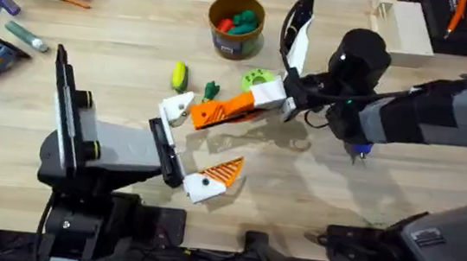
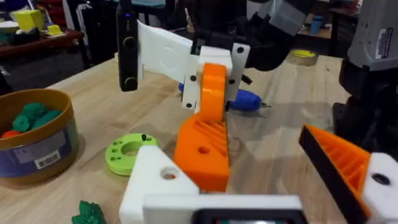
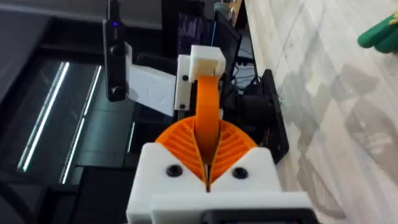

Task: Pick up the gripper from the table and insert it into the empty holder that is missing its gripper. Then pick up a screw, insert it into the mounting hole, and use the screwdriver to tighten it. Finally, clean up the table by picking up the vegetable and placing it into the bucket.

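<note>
Overhead shows the right gripper clamped on the gripper, its tip touching the holder of the open left gripper. Beyond the holder stands the bucket.

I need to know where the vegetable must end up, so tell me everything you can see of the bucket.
The bucket is a small round tan-brown tub with a coloured label band, blue in the left wrist view with a white barcode sticker. It stands upright and open on the table, near the far edge, beyond the green disc. Inside lie green and red toy pieces, so it is partly filled. Nothing else touches it; both grippers are well apart from it.
</note>
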Robot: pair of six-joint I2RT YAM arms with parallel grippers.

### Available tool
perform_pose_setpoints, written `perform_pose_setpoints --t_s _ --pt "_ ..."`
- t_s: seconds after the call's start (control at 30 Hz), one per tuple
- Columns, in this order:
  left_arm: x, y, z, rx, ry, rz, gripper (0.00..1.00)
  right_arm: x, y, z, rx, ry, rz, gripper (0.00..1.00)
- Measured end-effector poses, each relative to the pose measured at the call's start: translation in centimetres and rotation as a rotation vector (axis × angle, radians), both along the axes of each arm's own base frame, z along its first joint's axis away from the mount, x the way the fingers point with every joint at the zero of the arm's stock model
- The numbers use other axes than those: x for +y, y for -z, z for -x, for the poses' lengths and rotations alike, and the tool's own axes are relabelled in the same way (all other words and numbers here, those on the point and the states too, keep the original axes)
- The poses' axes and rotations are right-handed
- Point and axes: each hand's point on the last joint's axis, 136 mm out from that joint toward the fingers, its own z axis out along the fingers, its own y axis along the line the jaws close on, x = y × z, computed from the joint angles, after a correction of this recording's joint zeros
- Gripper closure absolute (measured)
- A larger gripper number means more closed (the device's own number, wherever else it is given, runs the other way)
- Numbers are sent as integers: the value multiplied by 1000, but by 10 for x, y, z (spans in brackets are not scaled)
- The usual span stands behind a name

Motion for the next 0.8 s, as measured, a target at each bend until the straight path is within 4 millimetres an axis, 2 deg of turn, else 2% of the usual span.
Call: perform_pose_setpoints --t_s 0.8 --pt "0 0 0 0 0 0 15 4 -4 -1 11 2 1 993"
